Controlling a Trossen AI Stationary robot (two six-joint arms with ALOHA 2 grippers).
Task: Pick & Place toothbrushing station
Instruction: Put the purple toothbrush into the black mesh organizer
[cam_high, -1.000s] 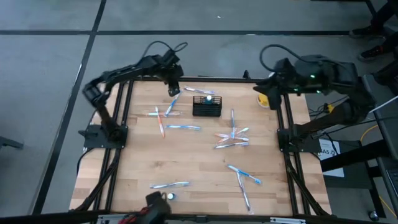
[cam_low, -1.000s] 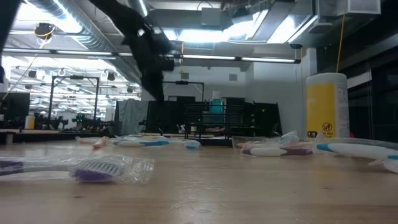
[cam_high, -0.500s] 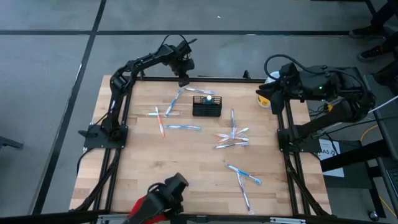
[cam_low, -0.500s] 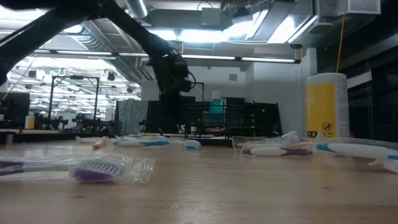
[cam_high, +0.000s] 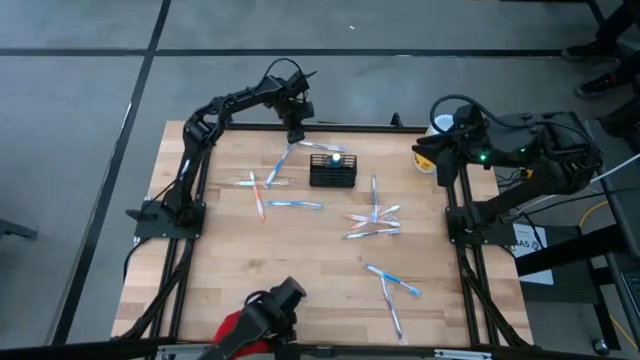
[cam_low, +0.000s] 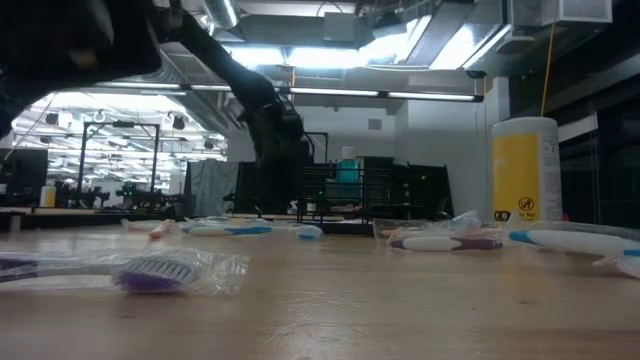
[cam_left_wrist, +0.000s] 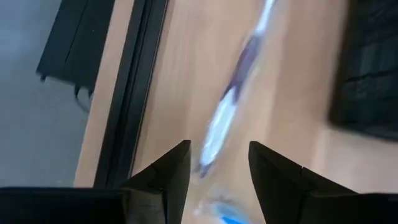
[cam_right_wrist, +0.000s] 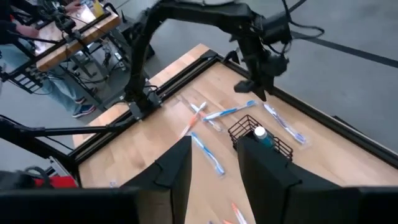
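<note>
The toothbrushing station, a small black wire-mesh caddy (cam_high: 333, 172), stands on the table near its far edge, with a white-capped teal bottle (cam_high: 337, 157) in it. It also shows in the low view (cam_low: 340, 200) and in the right wrist view (cam_right_wrist: 258, 140). My left gripper (cam_high: 296, 135) is open and points down just left of the caddy, over a wrapped toothbrush (cam_left_wrist: 230, 106) that lies on the table. In the left wrist view my left gripper (cam_left_wrist: 219, 162) shows this toothbrush past its fingers. My right gripper (cam_right_wrist: 214, 162) is open and empty at the table's far right corner (cam_high: 420, 150).
Several wrapped toothbrushes lie scattered on the wooden table, in the middle (cam_high: 372, 222), at the near right (cam_high: 392, 285) and at the left (cam_high: 262, 192). A yellow canister with a white lid (cam_low: 523, 185) stands at the far right. A red and black thing (cam_high: 255, 328) shows at the near edge.
My left gripper has gone toward the table's far edge and a little to the right, closer to the caddy, and its arm has swung and straightened toward the far edge. A red thing has come into view at the near edge.
</note>
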